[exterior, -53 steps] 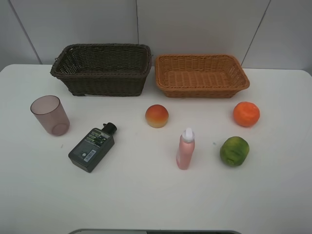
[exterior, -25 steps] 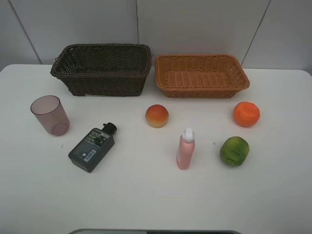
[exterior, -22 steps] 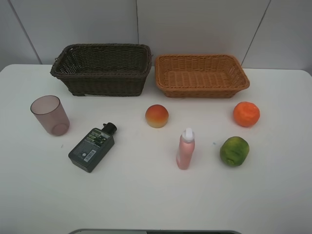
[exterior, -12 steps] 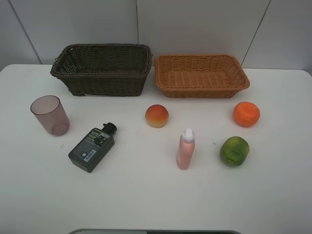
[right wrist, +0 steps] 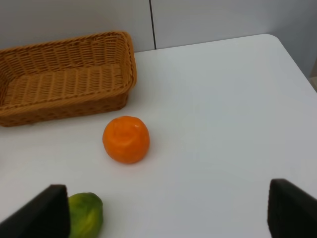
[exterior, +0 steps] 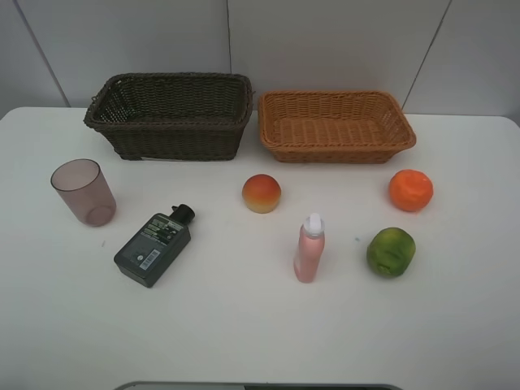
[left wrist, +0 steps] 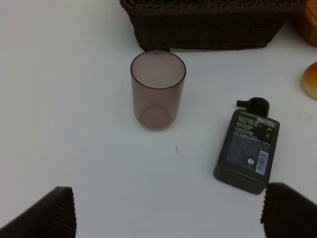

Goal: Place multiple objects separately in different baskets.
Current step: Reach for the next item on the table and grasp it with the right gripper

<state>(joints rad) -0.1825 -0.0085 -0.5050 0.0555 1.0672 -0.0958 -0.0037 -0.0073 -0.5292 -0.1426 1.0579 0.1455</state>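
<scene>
- Two baskets were set side by side at the far edge of the desk [exterior: 244, 333]: the dark brown basket [exterior: 175, 143] on the L and the orange-tan basket [exterior: 337, 153] on the R, w/ only a narrow gap btwn them.
- All six objs were found on the desk, outside the baskets.
- The purplish cup [exterior: 84, 192] was stood upright at the far L, mouth up, nearer than the dark brown basket's L end.
- The dark flat bottle [exterior: 153, 246] was laid flat, label up, cap pointed far-R. It was placed just R of and nearer than the cup, apart from it.
- The peach [exterior: 262, 193] was placed approx mid-desk, in front of the gap btwn the baskets.
- The pink bottle [exterior: 309, 250] w/ white cap was stood upright, nearer than and R of the peach.
- The orange [exterior: 410, 190] was placed on the R, just in front of the orange-tan basket's R corner, not touching it.
- The green fruit [exterior: 391, 252] was placed nearer than the orange and R of the pink bottle, apart from both.
- The left fingers [left wrist: 47, 213] were seen as two dark ridged tips spread wide apart, w/ nothing held. The cup and dark flat bottle were seen beyond them, untouched.
- The right fingers [right wrist: 292, 210] were likewise spread wide, w/ nothing held. The orange was seen ahead btwn them, and the green fruit was partly hidden behind one tip.
</scene>
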